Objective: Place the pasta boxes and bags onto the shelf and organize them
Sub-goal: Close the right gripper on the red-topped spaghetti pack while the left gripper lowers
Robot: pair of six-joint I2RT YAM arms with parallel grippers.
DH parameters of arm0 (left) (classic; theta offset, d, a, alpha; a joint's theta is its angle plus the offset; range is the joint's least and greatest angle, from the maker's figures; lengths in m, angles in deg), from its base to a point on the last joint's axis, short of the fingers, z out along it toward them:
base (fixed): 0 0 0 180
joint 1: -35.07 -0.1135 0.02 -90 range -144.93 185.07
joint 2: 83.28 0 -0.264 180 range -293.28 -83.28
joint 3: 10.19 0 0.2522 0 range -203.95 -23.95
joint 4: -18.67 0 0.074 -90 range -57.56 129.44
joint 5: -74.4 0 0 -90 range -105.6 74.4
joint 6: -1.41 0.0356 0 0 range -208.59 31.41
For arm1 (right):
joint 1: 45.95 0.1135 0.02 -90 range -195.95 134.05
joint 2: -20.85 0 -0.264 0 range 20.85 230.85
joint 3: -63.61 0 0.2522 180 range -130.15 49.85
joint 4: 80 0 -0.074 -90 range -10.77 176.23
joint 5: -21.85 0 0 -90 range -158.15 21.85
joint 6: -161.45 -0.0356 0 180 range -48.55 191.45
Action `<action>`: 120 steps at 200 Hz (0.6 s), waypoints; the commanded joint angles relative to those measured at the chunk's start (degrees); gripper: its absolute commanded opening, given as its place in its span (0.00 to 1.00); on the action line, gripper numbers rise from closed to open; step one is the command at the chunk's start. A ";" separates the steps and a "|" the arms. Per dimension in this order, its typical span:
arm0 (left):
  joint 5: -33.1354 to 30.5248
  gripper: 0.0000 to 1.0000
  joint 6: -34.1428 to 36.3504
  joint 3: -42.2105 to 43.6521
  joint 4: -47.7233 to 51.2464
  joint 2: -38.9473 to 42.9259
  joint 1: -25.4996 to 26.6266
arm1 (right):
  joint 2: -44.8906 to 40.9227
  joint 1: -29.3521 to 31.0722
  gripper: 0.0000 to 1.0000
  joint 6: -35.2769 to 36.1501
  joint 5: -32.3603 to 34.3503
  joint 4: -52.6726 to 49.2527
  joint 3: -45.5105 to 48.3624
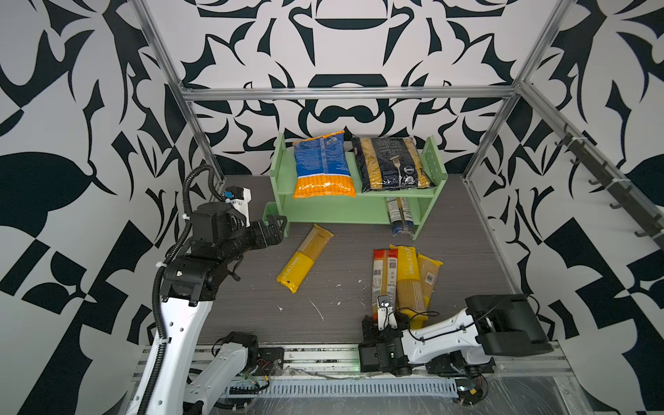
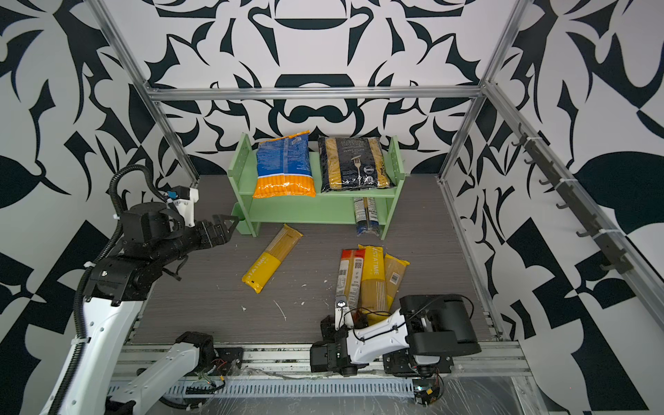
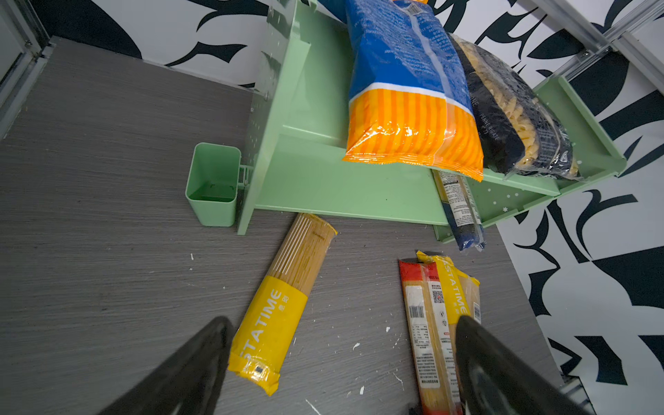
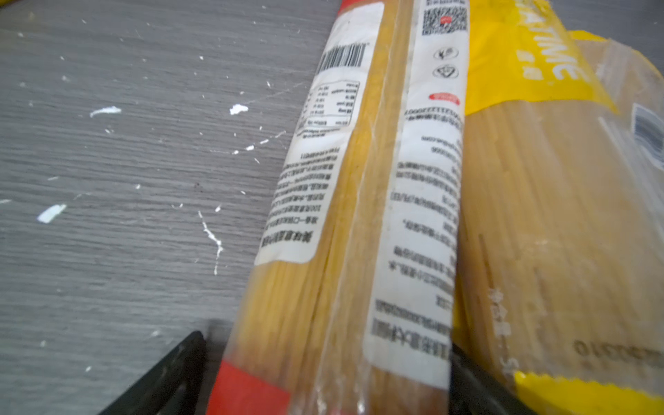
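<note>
On the grey wood-grain tabletop [image 1: 233,305], toward its near right corner, the red-ended spaghetti pack [image 4: 341,215] lies with its long axis running from near edge to far, pointing at the shelf [image 1: 334,212]. The right fingers [image 4: 169,377] straddle its near end, spread wide, apparently not yet clamped. The left fingers [image 3: 187,370], wide open and empty, hang well apart.

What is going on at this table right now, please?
Two robot arms are shelving pasta. The blue-orange bag and black penne bag lie on the shelf's top tier; a blue-ended spaghetti pack pokes out of the lower one. The right gripper sits low, open, astride the red-ended pack, beside a yellow pack and a tan pack. The left gripper hangs open and empty near the green cup at the shelf's side. A lone yellow pack lies on the table.
</note>
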 commanded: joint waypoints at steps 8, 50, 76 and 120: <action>-0.64 0.99 -0.52 -0.98 3.15 1.55 0.20 | 0.38 -0.03 0.95 -4.24 -4.03 5.72 5.42; -0.28 0.99 -1.18 0.36 3.96 2.93 0.18 | 1.65 -0.03 0.89 -3.64 -4.96 7.98 6.62; 0.40 0.99 -1.88 1.92 4.52 4.09 0.20 | 3.06 -0.03 0.83 -3.07 -6.02 8.84 6.23; 8.26 0.99 -3.12 6.59 8.45 7.32 0.20 | 3.19 -0.08 0.76 -2.99 -7.15 9.06 6.38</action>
